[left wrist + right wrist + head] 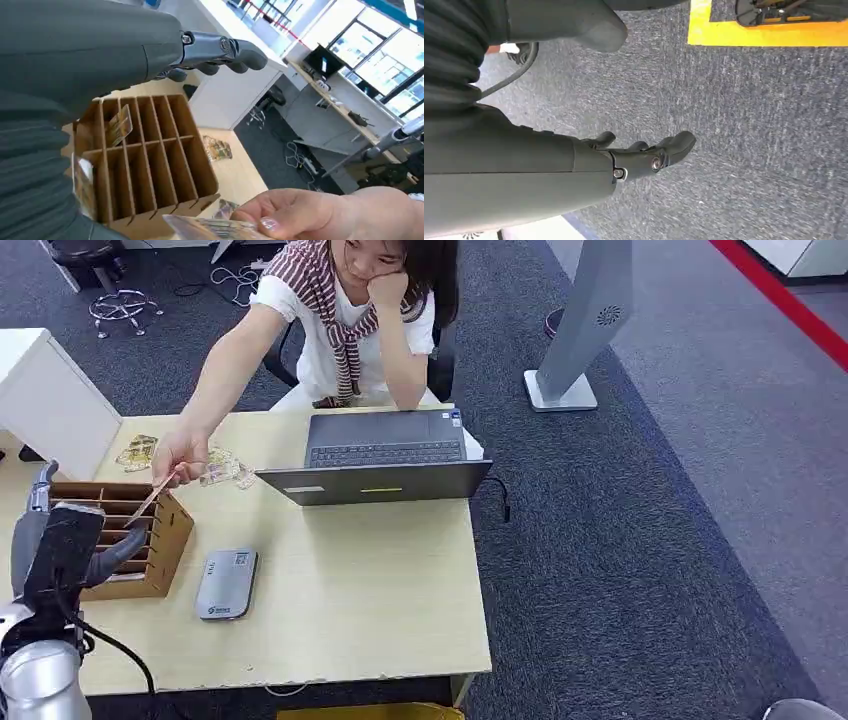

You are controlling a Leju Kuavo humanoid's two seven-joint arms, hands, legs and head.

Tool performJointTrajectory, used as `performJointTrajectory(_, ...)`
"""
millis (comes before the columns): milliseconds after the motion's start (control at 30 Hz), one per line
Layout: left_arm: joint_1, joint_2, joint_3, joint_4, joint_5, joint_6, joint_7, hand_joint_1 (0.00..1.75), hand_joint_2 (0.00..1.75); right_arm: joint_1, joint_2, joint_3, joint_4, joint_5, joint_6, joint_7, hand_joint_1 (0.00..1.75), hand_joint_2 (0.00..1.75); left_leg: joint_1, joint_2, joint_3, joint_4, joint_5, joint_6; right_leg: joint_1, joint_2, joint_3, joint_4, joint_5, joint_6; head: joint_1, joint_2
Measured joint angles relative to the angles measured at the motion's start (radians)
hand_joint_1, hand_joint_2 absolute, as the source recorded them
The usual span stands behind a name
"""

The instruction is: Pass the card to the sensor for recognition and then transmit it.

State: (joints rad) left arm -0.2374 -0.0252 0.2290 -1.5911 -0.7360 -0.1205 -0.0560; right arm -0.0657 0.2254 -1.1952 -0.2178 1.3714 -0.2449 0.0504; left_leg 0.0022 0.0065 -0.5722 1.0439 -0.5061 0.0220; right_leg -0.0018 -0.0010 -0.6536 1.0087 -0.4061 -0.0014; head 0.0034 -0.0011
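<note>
**A person holds a card over the box while your left robot hand waits beside it**

Closest to you, your left robot hand (65,540) sits low at the left side of the worktop (350,590). It holds nothing. Its fingers (235,50) are bent a little and apart, and they reach out above the wooden box (140,530).

The box has many small slots. It stands on the worktop, right next to your robot hand. In the left wrist view you can see one card (119,125) standing in a slot and another at the near edge of the box.

Just to the right of the box lies a flat grey sensor (226,583).

A person's hand (180,455) reaches over the far side of the box. It pinches a card (150,502) by one end, and the card tilts down toward the slots.

A little farther back, more cards (137,452) lie loose on the worktop. An open laptop (385,465) stands to their right. The person (350,310) sits behind the worktop.

Your right robot hand (644,155) hangs down over the grey carpet (749,150). It is empty, with its fingers loosely curled and apart.
</note>
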Motion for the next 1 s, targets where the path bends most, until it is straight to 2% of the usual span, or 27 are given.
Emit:
performJointTrajectory(467, -0.122, 0.106, -0.254, 0.068, -0.418, 0.195, 0.104, 0.00, 1.75, -0.007, -0.011, 0.037, 0.000, 0.052, 0.024, 0.024, 0.00, 1.75, 0.000, 0.000, 0.000, 0.000, 0.000, 0.000, 0.000, 0.000, 0.000, 0.000, 0.000, 0.000, 0.000, 0.000)
performJointTrajectory(733, -0.173, 0.160, -0.371, 0.093, -0.651, 0.304, 0.162, 0.00, 1.75, -0.010, -0.018, 0.057, 0.000, 0.074, 0.033, 0.039, 0.00, 1.75, 0.000, 0.000, 0.000, 0.000, 0.000, 0.000, 0.000, 0.000, 0.000, 0.000, 0.000, 0.000, 0.000, 0.000)
performJointTrajectory(1000, -0.183, 0.176, -0.402, 0.108, -0.677, 0.316, 0.170, 0.00, 1.75, -0.009, -0.019, 0.069, 0.002, 0.086, 0.034, 0.039, 0.00, 1.75, 0.000, 0.000, 0.000, 0.000, 0.000, 0.000, 0.000, 0.000, 0.000, 0.000, 0.000, 0.000, 0.000, 0.000)
